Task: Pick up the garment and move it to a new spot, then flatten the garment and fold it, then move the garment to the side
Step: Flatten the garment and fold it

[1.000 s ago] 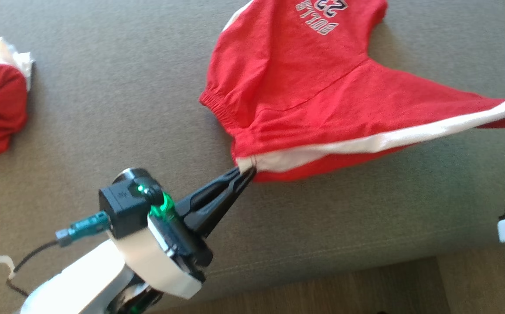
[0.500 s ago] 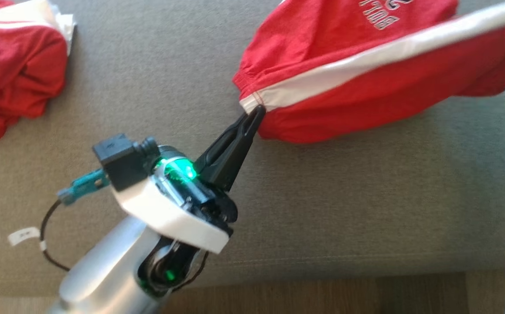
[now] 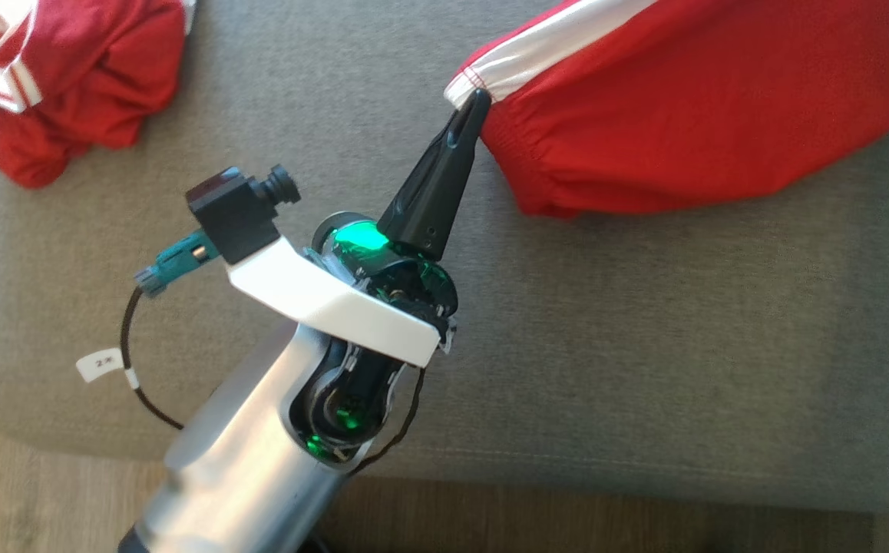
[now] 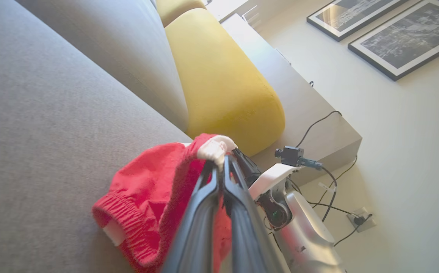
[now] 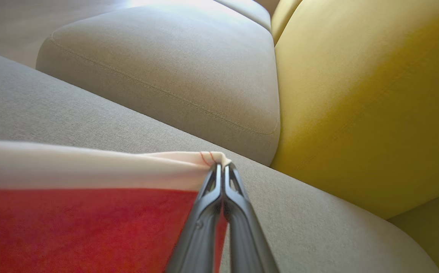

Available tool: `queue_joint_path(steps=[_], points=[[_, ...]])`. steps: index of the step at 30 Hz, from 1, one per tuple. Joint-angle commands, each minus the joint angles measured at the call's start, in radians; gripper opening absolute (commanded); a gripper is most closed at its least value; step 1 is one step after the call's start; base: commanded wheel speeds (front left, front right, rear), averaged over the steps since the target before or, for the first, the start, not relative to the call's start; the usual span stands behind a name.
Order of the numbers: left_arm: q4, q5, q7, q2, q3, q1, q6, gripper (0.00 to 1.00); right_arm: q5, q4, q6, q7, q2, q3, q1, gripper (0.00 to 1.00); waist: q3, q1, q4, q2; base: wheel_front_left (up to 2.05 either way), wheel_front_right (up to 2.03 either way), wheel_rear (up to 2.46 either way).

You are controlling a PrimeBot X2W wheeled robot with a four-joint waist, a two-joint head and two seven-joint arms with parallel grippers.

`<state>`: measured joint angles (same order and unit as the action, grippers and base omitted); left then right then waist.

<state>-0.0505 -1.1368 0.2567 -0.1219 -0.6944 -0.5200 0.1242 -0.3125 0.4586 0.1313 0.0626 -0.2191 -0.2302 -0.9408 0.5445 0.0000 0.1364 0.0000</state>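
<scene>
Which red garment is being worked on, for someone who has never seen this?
On the grey sofa seat are two red garments. The garment meant stretches across the head view's upper right, with a white stripe. Unlike the crumpled heap at upper left, it is pinched by the left hand and right hand.

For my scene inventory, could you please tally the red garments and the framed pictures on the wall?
Red garments: 2, the held garment and the crumpled garment.
Framed pictures: 2, the left picture and the right picture.
Total: 4.
</scene>
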Motion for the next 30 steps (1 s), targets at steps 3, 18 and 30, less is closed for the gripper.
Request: queue_joint_path(steps=[3, 18, 30], points=[[0.003, -0.003, 0.005, 0.011, 0.035, -0.029, 0.007, 0.0, -0.061, 0.09, -0.001, -0.049, -0.028, 0.046, -0.104, 0.0, 0.029, 0.0, 0.041, 0.0, 0.0, 0.0, 0.0], [0.054, 0.111, 0.005, 0.055, 0.024, -0.045, 0.007, 0.49, -0.171, 0.415, -0.001, -0.199, -0.034, 0.006, -0.26, 1.0, 0.039, 0.0, 0.076, 0.0, 0.0, 0.0, 0.0], [0.019, 0.366, 0.005, 0.058, 0.174, 0.072, 0.007, 1.0, 0.085, 0.655, -0.001, -0.176, -0.014, 0.064, -0.278, 1.0, -0.035, 0.0, 0.031, 0.0, 0.0, 0.0, 0.0]])
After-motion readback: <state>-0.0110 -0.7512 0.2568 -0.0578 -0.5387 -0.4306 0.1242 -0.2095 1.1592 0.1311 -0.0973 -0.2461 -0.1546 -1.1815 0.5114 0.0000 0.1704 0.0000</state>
